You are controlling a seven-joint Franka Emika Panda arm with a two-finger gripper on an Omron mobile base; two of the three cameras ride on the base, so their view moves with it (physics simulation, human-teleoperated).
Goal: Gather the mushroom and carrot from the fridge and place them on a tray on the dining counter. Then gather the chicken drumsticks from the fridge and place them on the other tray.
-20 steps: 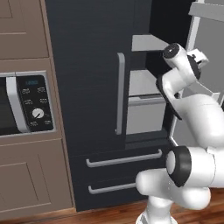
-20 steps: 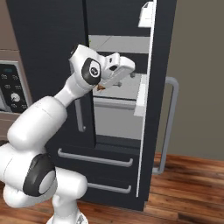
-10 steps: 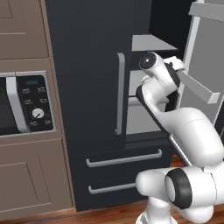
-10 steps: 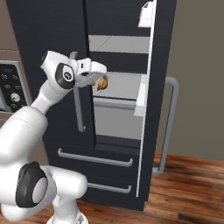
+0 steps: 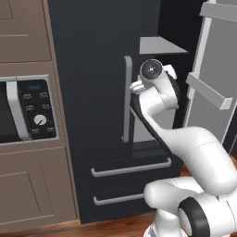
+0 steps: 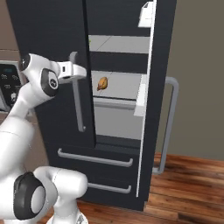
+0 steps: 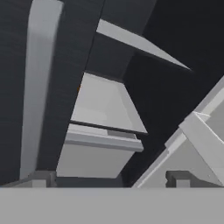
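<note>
Right base view is showing the tall black French-door fridge [image 6: 52,39] with its right door [image 6: 151,109] swung wide and its left door shut, the long grey vertical handle [image 6: 77,94] of that left door standing just beside the opening. On the middle grey shelf [image 6: 124,85], near its left edge, a golden-brown glossy drumstick [image 6: 102,83] is lying alone; neither the mushroom nor the carrot can be made out here, though a faint orange fleck at the left edge of the shelf in the hand view may be one of them, too small to tell.

The white arm's two-finger gripper [image 7: 109,178] is hovering in front of the opening with its jaws spread wide and nothing between them, its pale grey fingertips [image 7: 41,178] framing the shelf and the pale drawer [image 7: 98,153] below it. In the left base view the hand is sitting close to the closed door's handle [image 5: 126,99].

The step in hand seems to be reaching for the closed left door's handle to open that door. Doing it well likely means getting the jaws around the left door's handle and keeping clear of the ledge [image 5: 207,90] on the open door. Since the vegetables go first, the drumstick should probably be left alone for now.
</note>
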